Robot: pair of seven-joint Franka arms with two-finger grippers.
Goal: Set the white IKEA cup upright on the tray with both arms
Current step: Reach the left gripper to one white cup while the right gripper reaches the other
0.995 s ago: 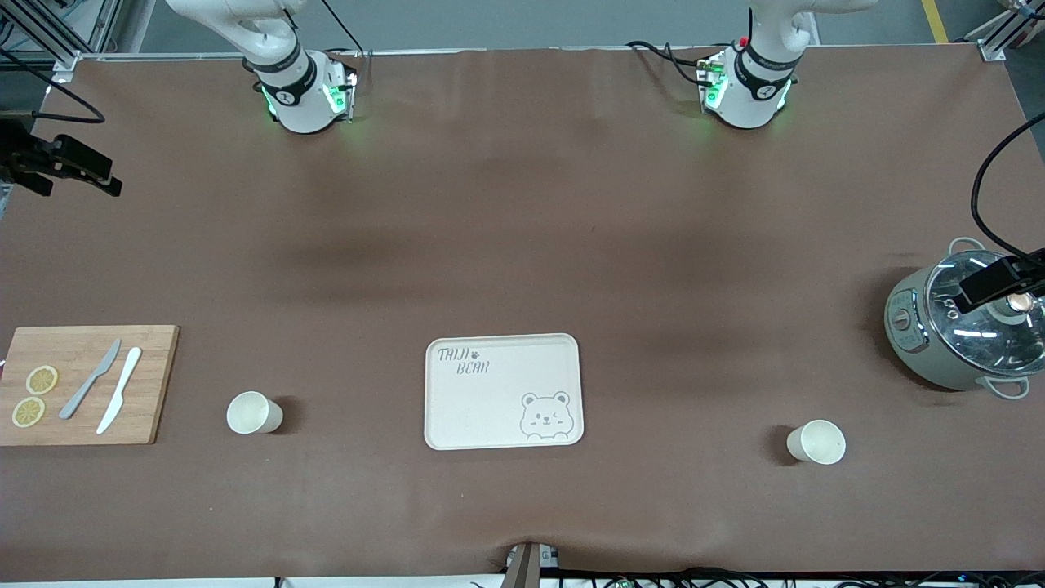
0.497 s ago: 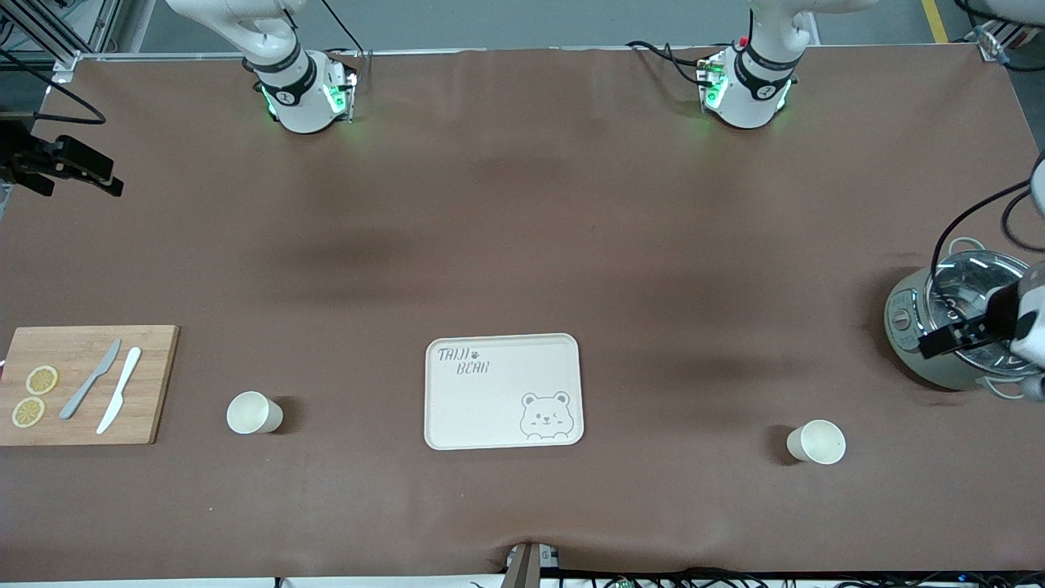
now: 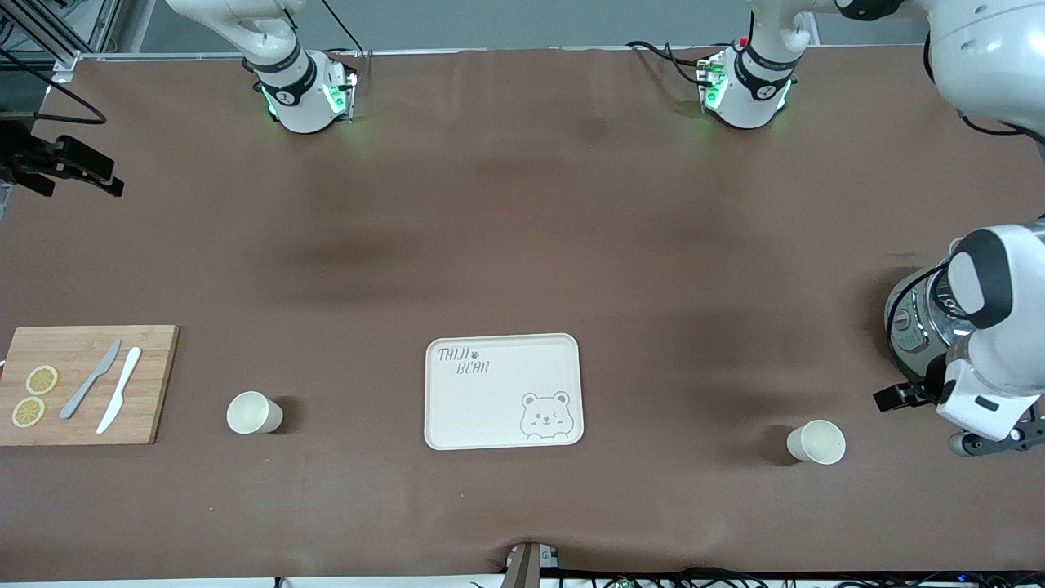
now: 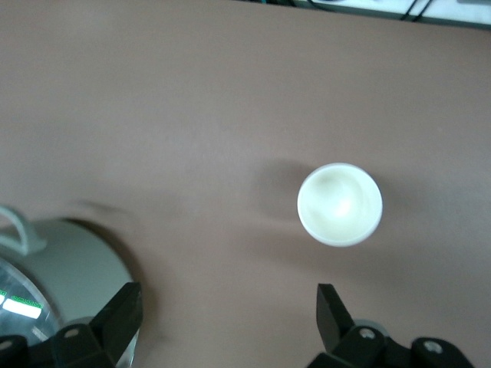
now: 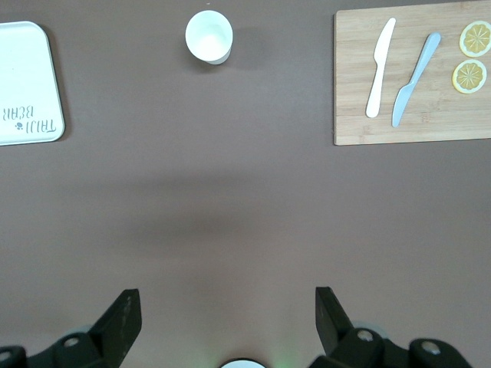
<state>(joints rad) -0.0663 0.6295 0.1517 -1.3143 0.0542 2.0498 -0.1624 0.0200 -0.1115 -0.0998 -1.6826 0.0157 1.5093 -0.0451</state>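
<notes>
Right gripper (image 5: 222,322): spread wide and holding nothing, hanging high over bare desk (image 3: 490,229) at the right arm's end; its fingers are showing clearly only in the right wrist view, while the front view is catching just a dark shape at its edge.
Cutting board (image 3: 86,384): lying at the right arm's end, carrying two lemon slices (image 3: 34,395), a grey knife (image 3: 90,379) and a white knife (image 3: 119,401) side by side.
First cup (image 3: 254,412): standing upright on the desk between the cutting board and the tray, apart from both; the right wrist view is looking straight down into it (image 5: 209,36).
Tray (image 3: 503,390): lying bare at mid-desk, no cup on it; the right wrist view is cutting off all but one end.
Second cup (image 3: 815,442): standing upright toward the left arm's end; the left wrist view is showing its open mouth (image 4: 339,205).
Left gripper (image 4: 229,322): spread wide, gripping nothing, hovering over the desk between the second cup and the pot; its fingers are showing in the left wrist view and the front view.
Pot (image 3: 918,327): sitting at the left arm's end, largely hidden by the left arm in the front view.
</notes>
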